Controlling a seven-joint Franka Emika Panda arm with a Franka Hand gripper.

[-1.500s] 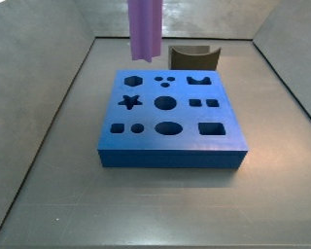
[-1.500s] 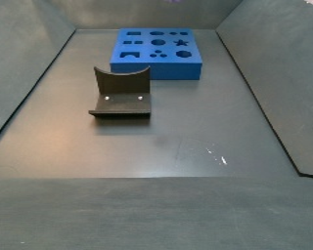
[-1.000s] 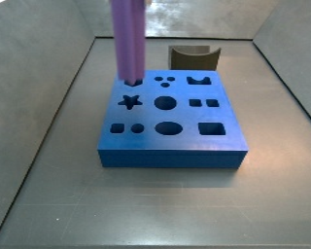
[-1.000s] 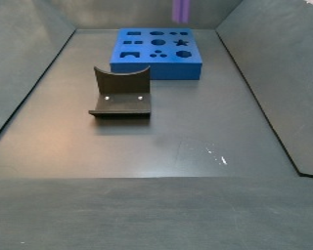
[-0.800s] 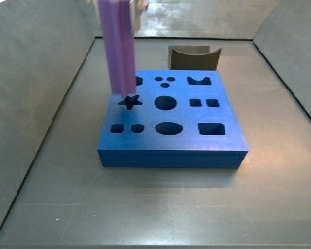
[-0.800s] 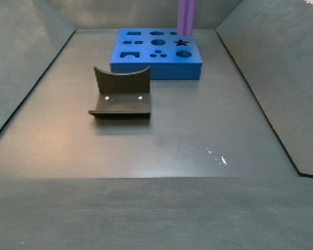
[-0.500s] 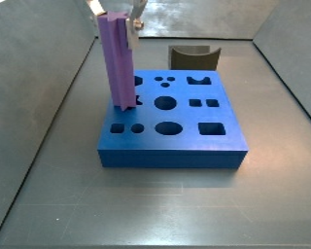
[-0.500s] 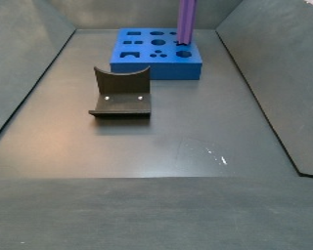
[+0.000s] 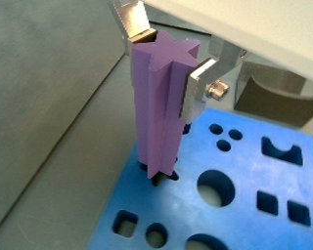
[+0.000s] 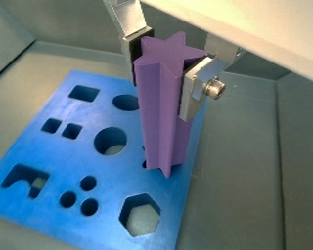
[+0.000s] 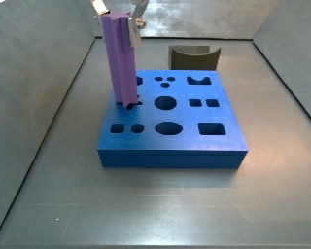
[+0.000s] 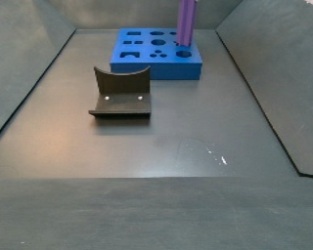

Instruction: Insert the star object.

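The star object (image 11: 120,58) is a long purple ridged peg. It stands upright with its lower end at the star hole (image 11: 128,101) midway along one edge of the blue block (image 11: 185,131). My gripper (image 9: 170,57) is shut on the peg's upper end, one silver finger on each side, as both wrist views show (image 10: 166,70). In a side view only the peg (image 12: 188,21) shows, rising from the block (image 12: 146,54); the gripper is above that frame. At the top of a side view the fingers (image 11: 101,8) just show.
The dark fixture (image 12: 120,93) stands on the grey floor apart from the block and also shows behind it (image 11: 193,55). The block has several other shaped holes (image 10: 111,140). Sloping grey walls (image 11: 48,117) enclose the floor.
The peg came from high at the back, forward and down onto the star hole. Over the last half second it has hardly moved.
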